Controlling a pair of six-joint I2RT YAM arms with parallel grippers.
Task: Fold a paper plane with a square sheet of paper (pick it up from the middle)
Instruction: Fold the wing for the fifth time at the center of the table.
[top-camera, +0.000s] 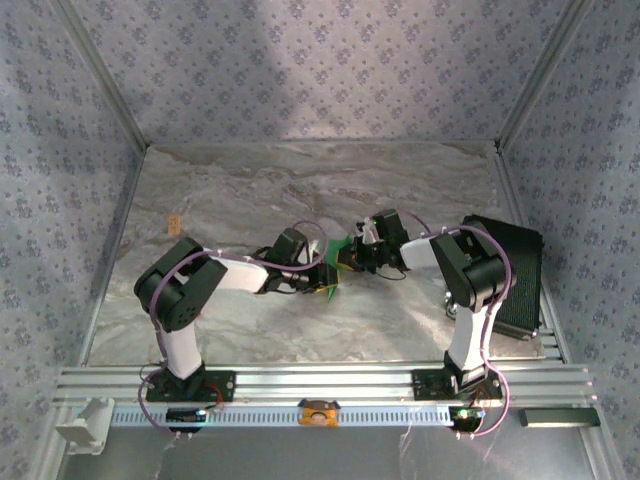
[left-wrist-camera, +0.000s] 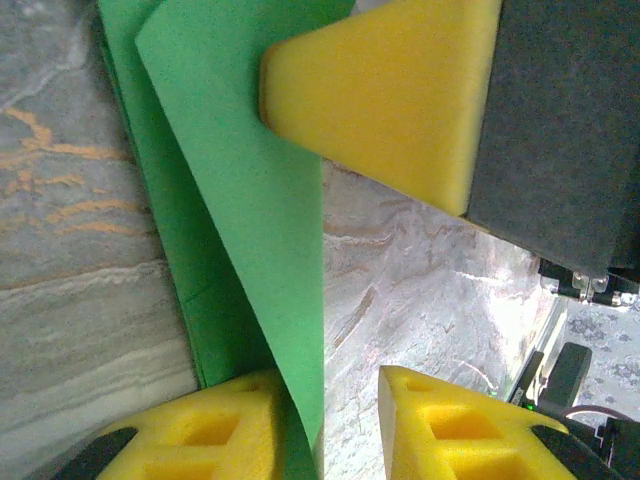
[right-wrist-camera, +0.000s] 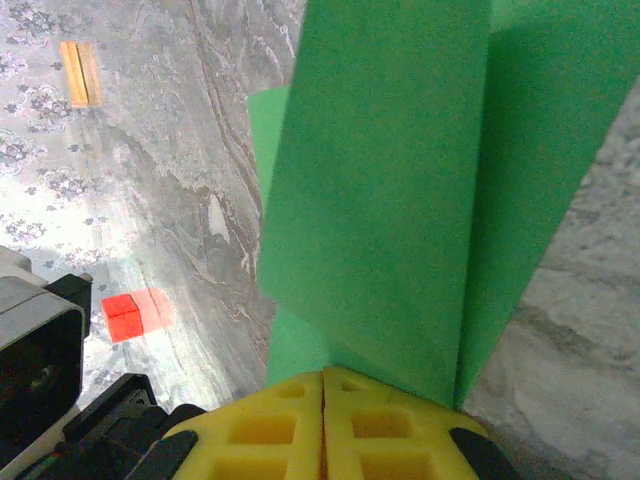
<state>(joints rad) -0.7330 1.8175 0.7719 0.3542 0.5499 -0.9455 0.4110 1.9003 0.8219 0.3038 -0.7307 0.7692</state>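
Folding looks midway. On the left, the left gripper has its fingers parted, with the tabletop showing between them, so it clamps nothing. The green sheet, creased into layered flaps, is held up mid-tabletop between both arms, and its edge lies against one left finger. On the right, the right gripper is pinched tight on the sheet's end. The next move probably calls for the left gripper to close on a flap and press the next crease squarely.

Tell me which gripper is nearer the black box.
Right. The right gripper, shut on the green paper, is mid-table, left of the black box; the left gripper, jaws apart, is farther left beside it.
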